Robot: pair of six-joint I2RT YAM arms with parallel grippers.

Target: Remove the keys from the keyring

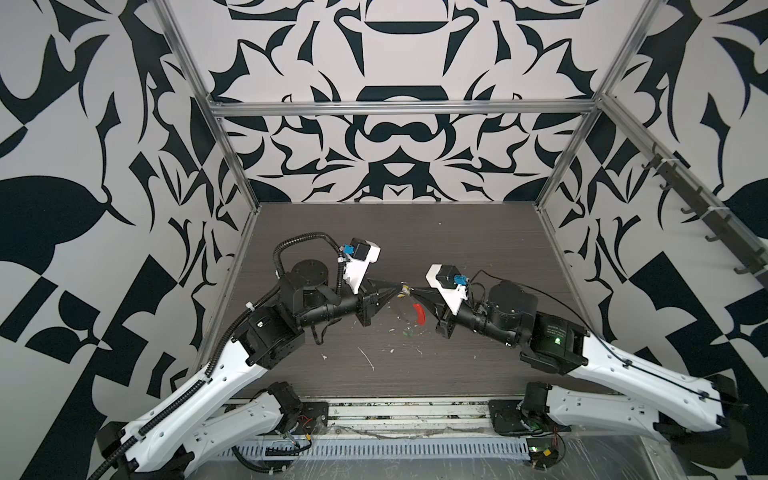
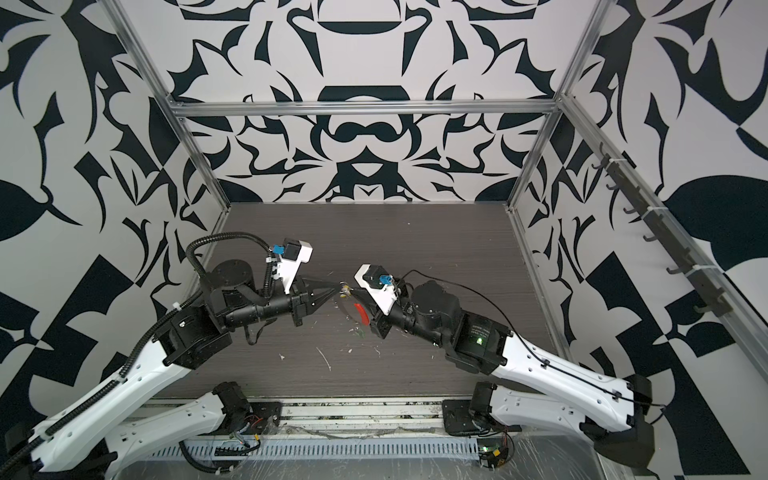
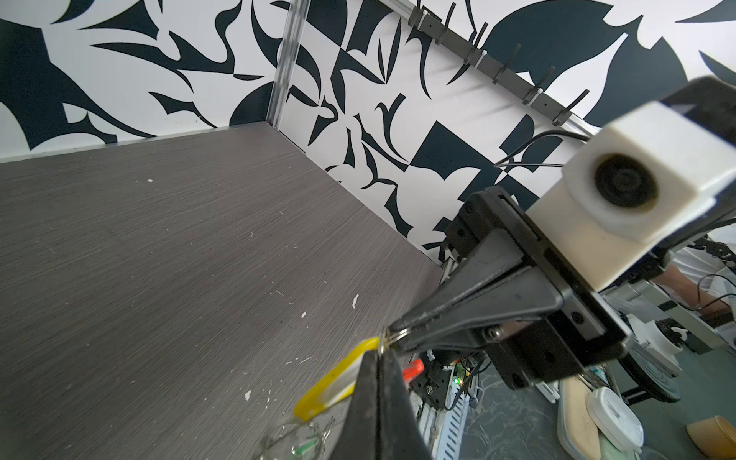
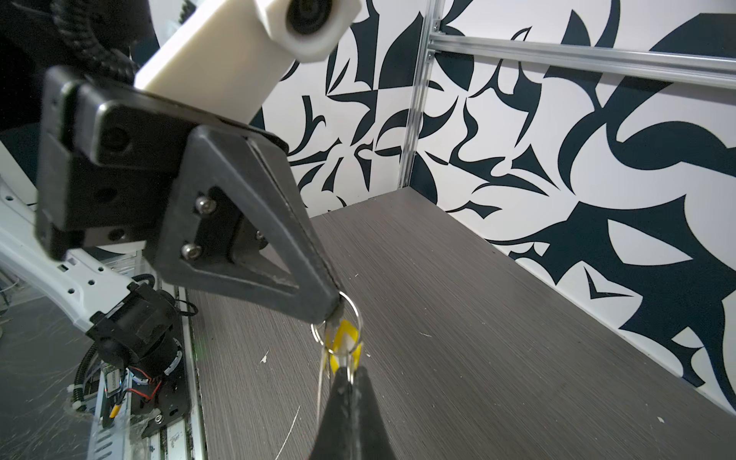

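Both grippers meet tip to tip above the middle of the table. My left gripper is shut at the top end of the yellow key, on its small metal loop. My right gripper is shut on the same cluster of small loops. The keyring hangs below them, its red arc toward the right arm and its thin grey wire running down. The green key sits low by the hoop's bottom; whether it rests on the table I cannot tell.
White scraps and flecks lie on the dark wood-grain table in front of the grippers. Patterned walls with metal frame posts close in three sides. A hook rail runs along the right wall. The arm bases stand at the front edge.
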